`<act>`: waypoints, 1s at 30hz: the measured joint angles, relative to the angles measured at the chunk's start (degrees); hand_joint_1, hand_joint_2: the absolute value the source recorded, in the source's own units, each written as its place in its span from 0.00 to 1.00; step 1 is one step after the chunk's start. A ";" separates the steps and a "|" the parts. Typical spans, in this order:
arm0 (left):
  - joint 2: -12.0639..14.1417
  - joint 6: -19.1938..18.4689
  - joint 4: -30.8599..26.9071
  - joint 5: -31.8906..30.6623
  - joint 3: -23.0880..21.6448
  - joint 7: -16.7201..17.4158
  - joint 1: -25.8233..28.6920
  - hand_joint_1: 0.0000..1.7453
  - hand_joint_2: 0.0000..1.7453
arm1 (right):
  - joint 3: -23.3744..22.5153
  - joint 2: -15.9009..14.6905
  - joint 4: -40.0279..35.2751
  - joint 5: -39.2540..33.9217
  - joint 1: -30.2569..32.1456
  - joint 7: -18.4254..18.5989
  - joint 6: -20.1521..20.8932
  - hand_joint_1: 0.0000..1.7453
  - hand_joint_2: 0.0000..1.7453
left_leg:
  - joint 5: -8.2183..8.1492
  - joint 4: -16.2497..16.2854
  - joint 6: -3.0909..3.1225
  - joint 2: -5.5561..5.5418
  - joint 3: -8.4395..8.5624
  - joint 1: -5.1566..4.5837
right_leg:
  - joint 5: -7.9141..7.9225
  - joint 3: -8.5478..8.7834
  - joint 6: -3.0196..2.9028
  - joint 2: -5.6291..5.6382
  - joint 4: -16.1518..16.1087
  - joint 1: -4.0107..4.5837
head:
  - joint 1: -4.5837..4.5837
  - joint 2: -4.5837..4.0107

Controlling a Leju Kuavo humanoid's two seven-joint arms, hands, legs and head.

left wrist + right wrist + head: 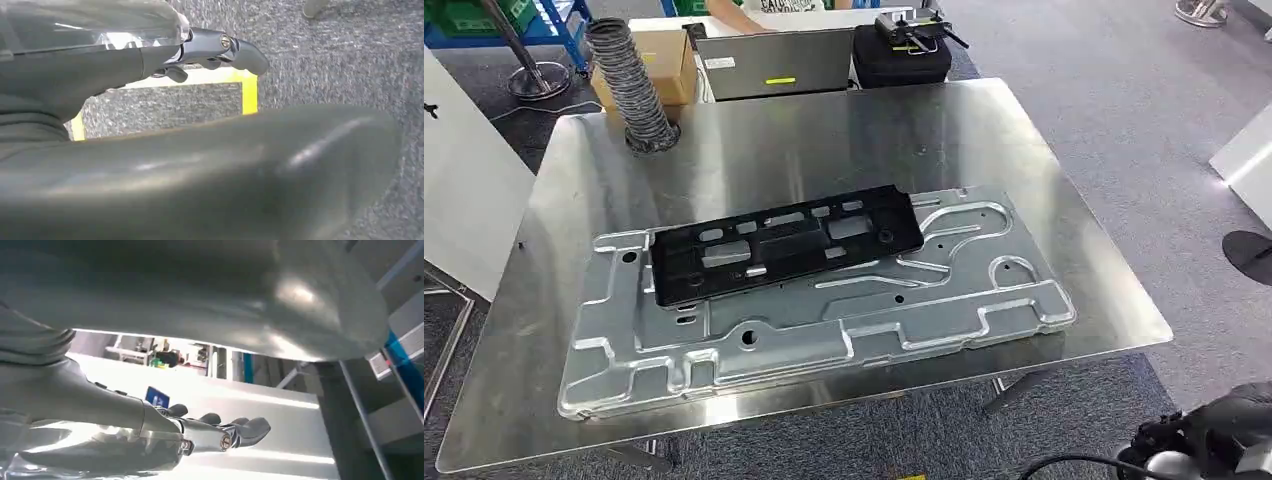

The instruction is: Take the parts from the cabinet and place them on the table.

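In the head view a large silver stamped metal panel point(824, 310) lies flat on the steel table point(804, 140), reaching close to its near edge. A long black plastic part point(784, 243) rests on the panel's far half, slightly askew. My left hand point(75, 85) hangs over grey carpet with a yellow tape outline; its fingers point(240, 50) are stretched out apart from the thick thumb point(225, 170), and nothing is in it. My right hand point(165, 425) is held out before a bright white surface, its fingers point(245, 432) loosely extended, holding nothing.
A grey ribbed hose point(629, 85) stands at the table's far left corner. Behind the table are a cardboard box point(664, 60), a grey laptop lid point(774, 62) and a black case point(902, 55). A white panel point(464, 190) stands to the left. Grey carpet surrounds the table.
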 joint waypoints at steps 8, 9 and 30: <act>0.48 -0.15 -0.02 -0.37 -0.02 -0.20 0.31 0.00 0.00 | -2.14 2.60 -1.22 -1.31 7.75 2.15 0.00 0.00 0.00 | -6.50 6.78 -2.28 -0.19 -2.75 -0.06 | 2.26 -1.66 -3.31 0.00 -1.76 0.53 | -0.35 0.00; 0.50 -0.22 0.00 -0.64 -0.02 -0.20 0.32 0.00 0.00 | -2.14 2.64 -0.98 -1.90 8.33 1.92 0.02 0.00 0.00 | -9.37 11.47 -2.31 -0.21 -4.27 -0.08 | 2.73 -2.27 -3.45 0.00 -1.74 0.69 | -0.35 0.00; 0.17 -0.04 0.00 -3.80 0.02 0.94 0.02 0.00 0.00 | -19.54 5.18 50.48 -4.20 2.29 0.11 21.00 0.00 0.00 | 1.09 -1.19 0.27 0.46 -0.55 -0.84 | -0.58 0.38 0.66 0.26 4.46 -0.23 | 0.37 0.00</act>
